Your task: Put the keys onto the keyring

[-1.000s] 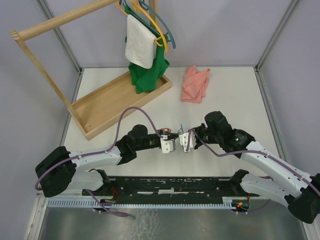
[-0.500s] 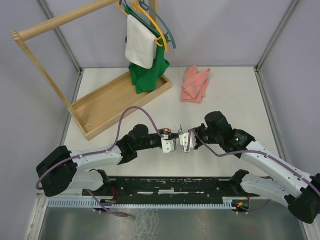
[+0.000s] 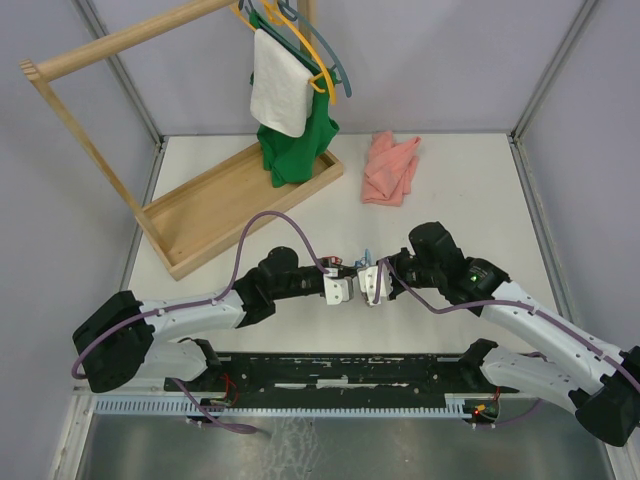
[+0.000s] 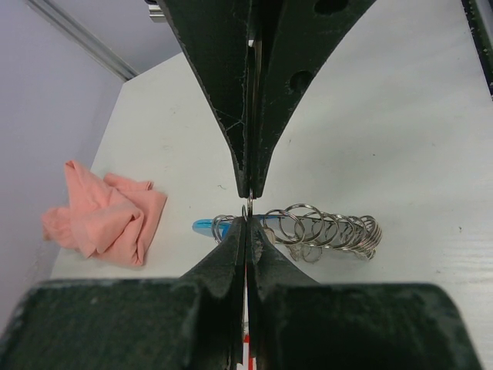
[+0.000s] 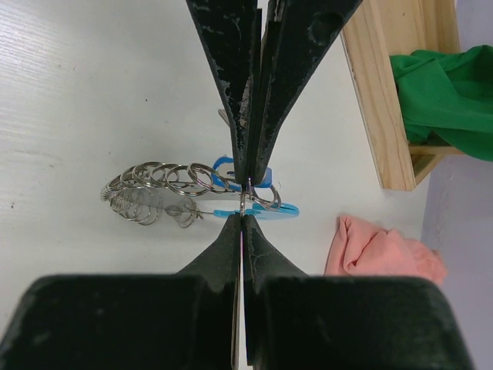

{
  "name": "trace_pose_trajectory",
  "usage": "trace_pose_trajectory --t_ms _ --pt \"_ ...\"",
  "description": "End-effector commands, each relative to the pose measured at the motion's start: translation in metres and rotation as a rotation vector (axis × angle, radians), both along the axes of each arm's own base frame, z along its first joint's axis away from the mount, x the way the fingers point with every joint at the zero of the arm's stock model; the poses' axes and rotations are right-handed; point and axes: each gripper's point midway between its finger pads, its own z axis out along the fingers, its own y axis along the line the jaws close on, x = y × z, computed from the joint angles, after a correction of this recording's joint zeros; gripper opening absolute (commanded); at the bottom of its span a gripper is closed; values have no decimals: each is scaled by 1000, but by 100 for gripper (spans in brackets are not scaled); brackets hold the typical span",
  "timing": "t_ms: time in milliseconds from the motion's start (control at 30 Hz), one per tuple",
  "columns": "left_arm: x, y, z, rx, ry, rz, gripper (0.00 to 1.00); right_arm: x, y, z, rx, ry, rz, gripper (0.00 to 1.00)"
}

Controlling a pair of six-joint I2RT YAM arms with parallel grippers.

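Dead centre of the top view, your left pincer (image 3: 343, 289) and right pincer (image 3: 368, 284) meet tip to tip, both fully closed. Each wrist view shows a tiny wire loop (image 4: 245, 208) just where the tips meet. Whether both pincers actually nip it cannot be told.

The keyring (image 4: 323, 230) looks to hang in the air at that meeting point. Its coil of silvery loops is stretched crosswise to the line of your two arms. It trails toward the right of the left wrist view and toward the left of the right wrist view. Its blue end (image 4: 204, 224) sits right under the tips.

Neither arm is nearer, since both hang over that blue end. You cannot tell the keys apart from the blue bits. I judge your next move must follow the coil's long axis, not cross it.
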Motion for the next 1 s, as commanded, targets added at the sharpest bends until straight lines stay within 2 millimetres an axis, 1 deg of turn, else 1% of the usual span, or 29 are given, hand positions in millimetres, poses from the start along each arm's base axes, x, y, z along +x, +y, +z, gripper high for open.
trace_pose_trajectory --t_ms 0,333,667,967 --pt "-11 -9 23 -54 5 -57 3 4 7 20 36 -54 20 1" --pt "-9 2 21 -36 -1 -15 3 9 -7 18 -19 -111 -11 1" --pt "-8 2 20 -35 2 -8 3 7 -5 19 -12 -109 3 1" --pt "0 0 23 -52 11 31 3 4 -2 18 -7 -99 26 0"
